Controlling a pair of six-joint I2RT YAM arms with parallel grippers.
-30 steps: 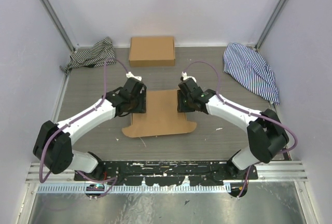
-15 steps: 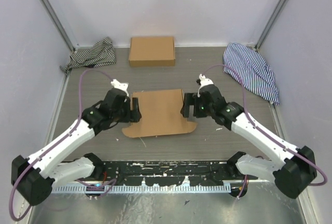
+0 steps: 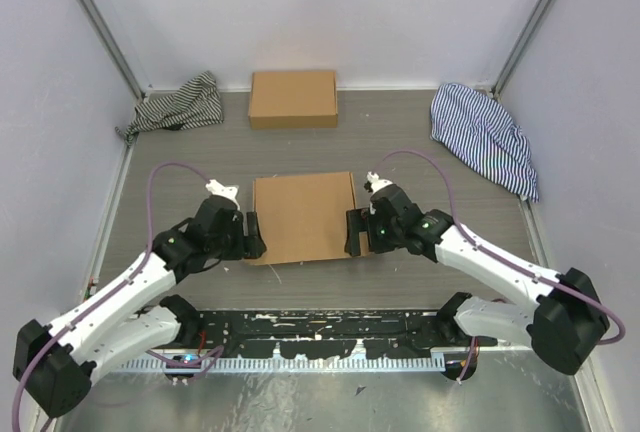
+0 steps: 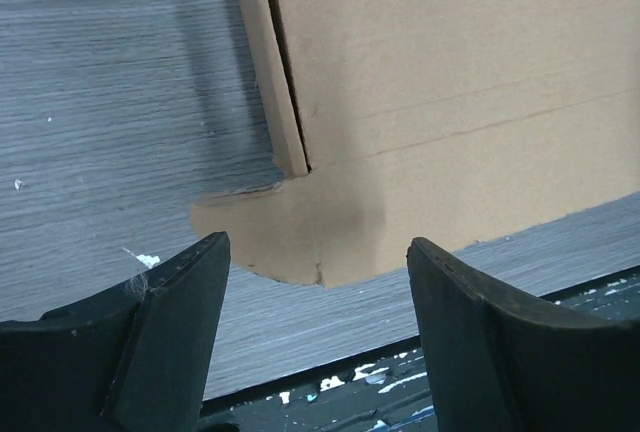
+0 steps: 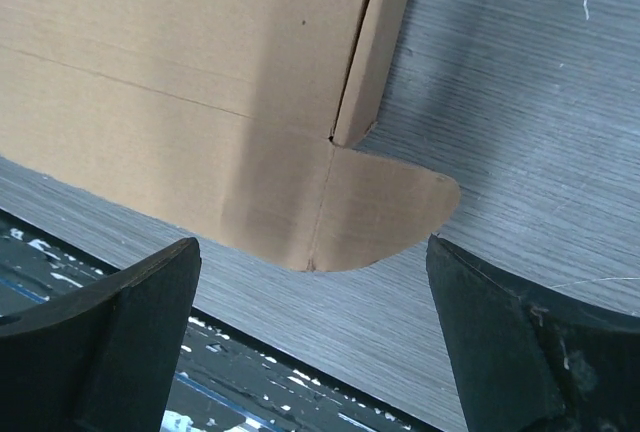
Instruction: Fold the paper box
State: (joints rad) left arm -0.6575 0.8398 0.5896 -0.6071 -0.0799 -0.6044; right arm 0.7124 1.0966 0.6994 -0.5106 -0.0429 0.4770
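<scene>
From above, plain brown paper box [image 3: 303,217] lying flat mid table [image 3: 400,152], between left gripper [image 3: 254,234] and right gripper [image 3: 352,233], left wrist view, jaws spread wide and empty, rounded corner tab, narrow side flap, right wrist view, jaws even wider, mirrored tab

My black left gripper [image 4: 315,245] gapes wide; the brown cardboard paper box's [image 4: 450,72] rounded corner tab [image 4: 280,237] lies between, on grey table [image 4: 100,102].
</scene>
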